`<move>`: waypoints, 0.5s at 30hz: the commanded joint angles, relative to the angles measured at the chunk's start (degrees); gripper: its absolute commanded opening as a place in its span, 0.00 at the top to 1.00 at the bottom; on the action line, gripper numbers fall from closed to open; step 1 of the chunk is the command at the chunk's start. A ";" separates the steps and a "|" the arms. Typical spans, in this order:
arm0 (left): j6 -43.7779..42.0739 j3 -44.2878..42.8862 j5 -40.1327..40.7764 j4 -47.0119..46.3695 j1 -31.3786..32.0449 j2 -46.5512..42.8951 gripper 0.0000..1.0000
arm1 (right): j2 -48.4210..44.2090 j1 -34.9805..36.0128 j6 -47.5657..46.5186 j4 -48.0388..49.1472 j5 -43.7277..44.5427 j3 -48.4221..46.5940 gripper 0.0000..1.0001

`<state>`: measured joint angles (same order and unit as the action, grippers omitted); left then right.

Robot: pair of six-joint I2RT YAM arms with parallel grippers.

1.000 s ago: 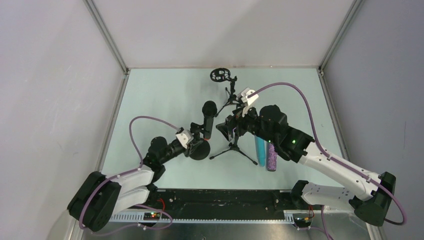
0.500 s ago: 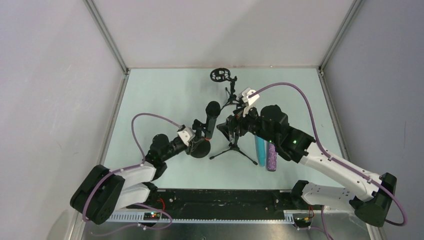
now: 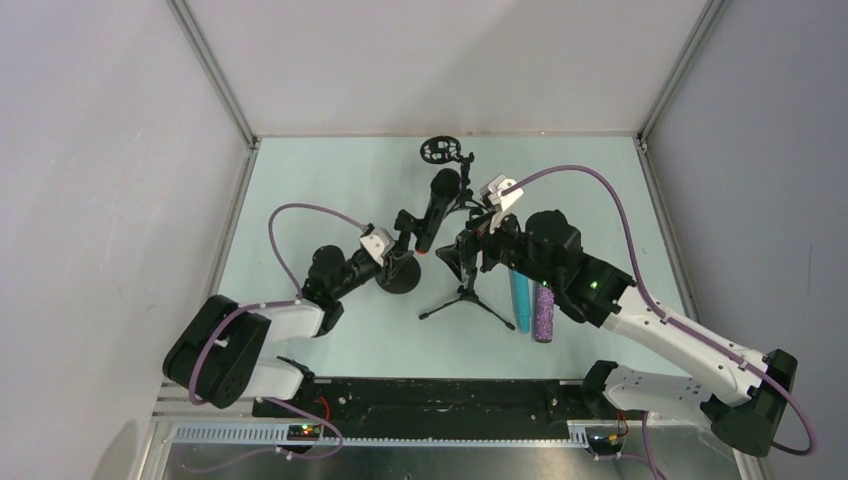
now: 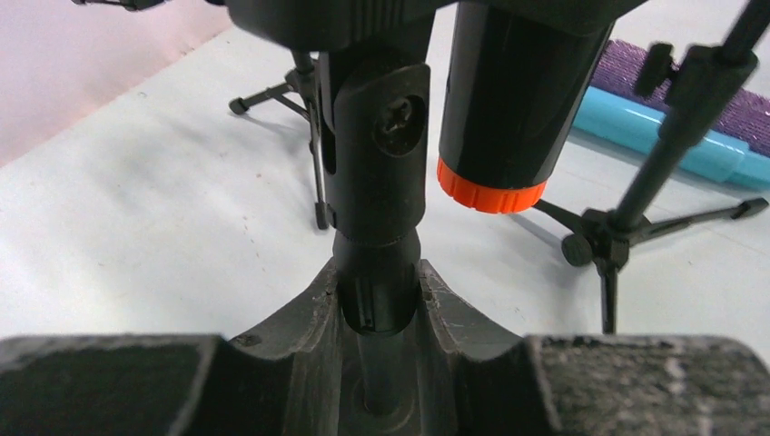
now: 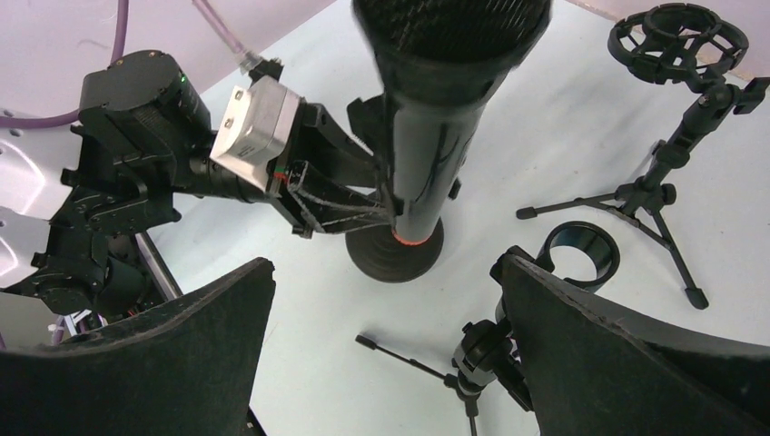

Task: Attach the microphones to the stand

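**Left gripper** (image 4: 381, 304): closed to a pinch on the stem of the round-base stand (image 4: 377, 154), just under its clip joint.

**Black microphone** (image 4: 508, 100): sits in that stand's clip. It leans away from you, orange-red end (image 4: 490, 191) down, just above the round foot (image 5: 395, 254). You cannot tell whether the foot rests on the table (image 3: 330, 190) or is lifted.

**Right gripper** (image 5: 386, 272): fingers spread wide, holding nothing. It hangs over the ring-clip tripod (image 5: 577, 254), whose clip is empty.

**Cyan microphone** (image 3: 520, 295) and **purple microphone** (image 3: 543, 315): lying side by side on the table under the right arm, not yet mounted.

**Shock-mount tripod** (image 5: 676, 41): at the back, also empty.

**Handling, by judgement:** you seem to be repositioning the loaded stand.
- Keep your pinch high on the stem.
- Keep the stem near upright so the microphone does not slide in its clip.
- Set the foot down flat, clear of both tripods' legs and of the right gripper's fingers.

**Change since a second ago:**
- Your left arm has reached further out.
- The stand and its microphone sit deeper on the table, with the mesh head now near the shock-mount tripod.
- The right arm has barely moved.
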<state>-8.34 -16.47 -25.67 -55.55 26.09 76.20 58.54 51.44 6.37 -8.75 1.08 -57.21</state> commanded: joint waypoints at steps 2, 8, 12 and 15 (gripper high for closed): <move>2.23 -6.51 -0.49 -12.31 -2.23 1.90 1.00 | -1.33 -0.22 -0.81 0.65 0.32 -0.18 0.00; 5.25 -9.72 -2.31 -16.96 -6.31 5.49 1.00 | -1.50 -0.26 -1.03 0.51 0.51 -0.17 0.00; 7.11 -11.00 -2.10 -20.68 -9.34 7.96 1.00 | -1.59 -0.26 -1.31 0.54 0.73 -0.13 0.00; 7.83 -12.36 -1.91 -22.00 -10.94 9.41 1.00 | -1.71 -0.22 -1.51 0.58 0.88 -0.18 0.00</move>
<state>-2.76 -24.38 -27.22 -65.14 17.12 84.97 58.26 51.40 5.72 -9.19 1.10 -57.21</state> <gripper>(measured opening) 0.321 0.996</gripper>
